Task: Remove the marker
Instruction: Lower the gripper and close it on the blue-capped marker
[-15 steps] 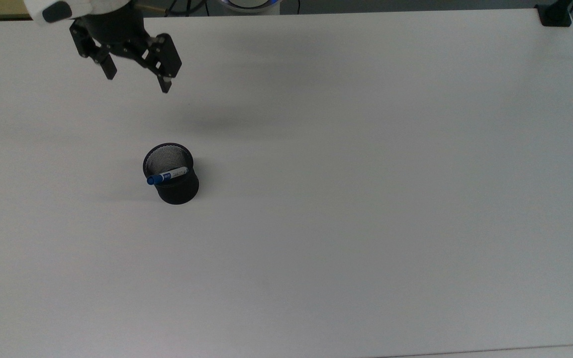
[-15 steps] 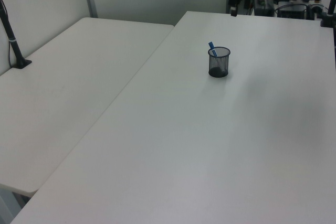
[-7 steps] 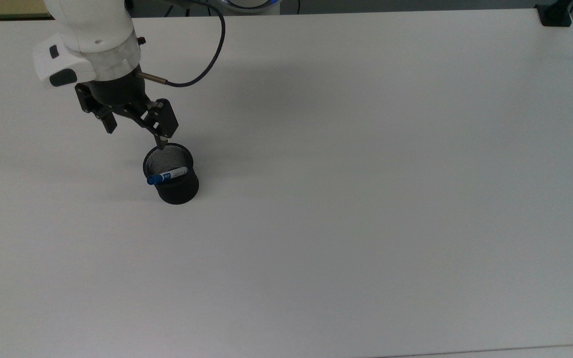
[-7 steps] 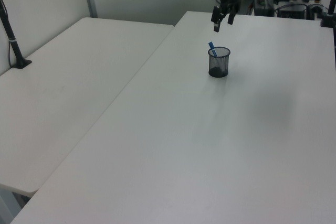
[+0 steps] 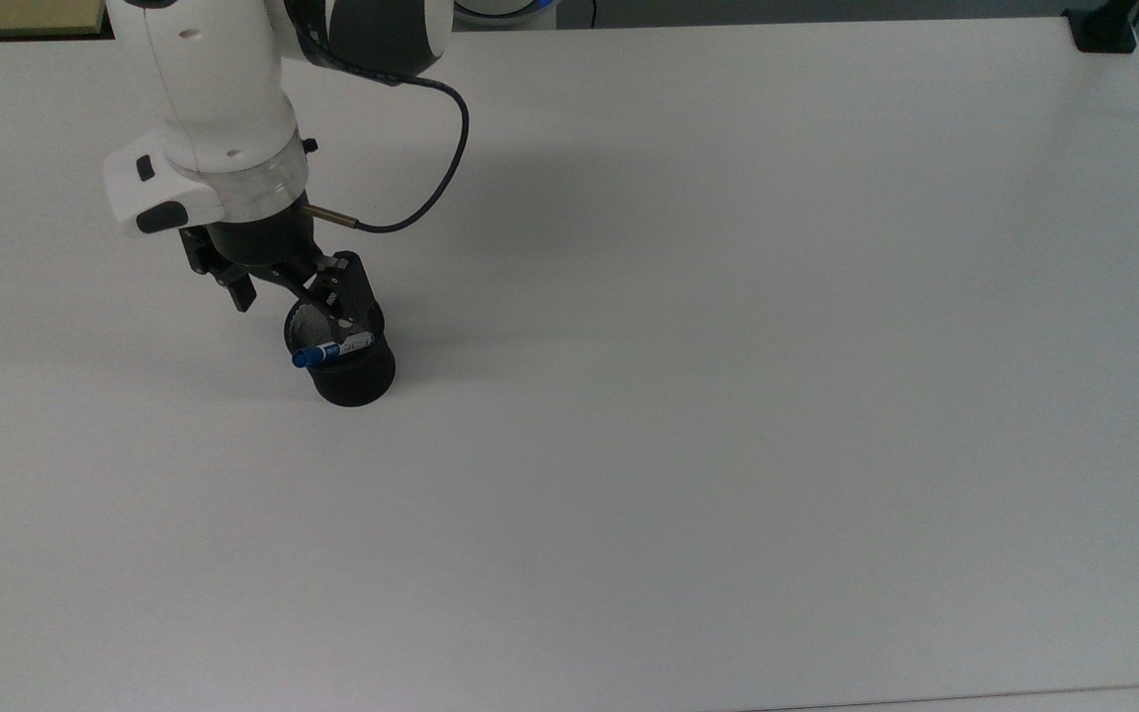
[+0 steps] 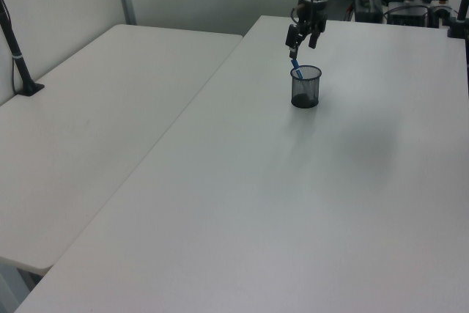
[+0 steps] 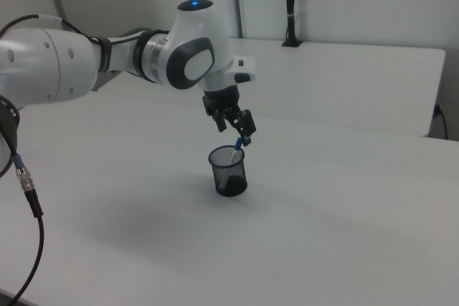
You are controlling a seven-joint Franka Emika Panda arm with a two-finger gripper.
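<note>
The marker (image 5: 334,349), white with a blue cap, leans inside a black mesh cup (image 5: 357,378) on the white table (image 5: 728,346); its cap sticks out over the rim on the top view's left. My gripper (image 5: 297,309) hangs open just above the cup's mouth, one finger over the rim and the other outside it, touching nothing. In the left view the gripper (image 6: 301,45) is right above the marker (image 6: 296,71) and the cup (image 6: 305,89). The right view has the gripper (image 7: 236,133) a little over the marker (image 7: 235,153) in the cup (image 7: 229,175).
A dark cable (image 5: 436,178) loops from the wrist. A black clamp (image 5: 1103,30) sits at the table's far corner on the top view's right. A second white table (image 6: 95,108) adjoins on the left view's left, carrying a black post (image 6: 16,49).
The gripper has come down from the top view's upper left to just above the cup's rim, staying open. Marker and cup have not moved.
</note>
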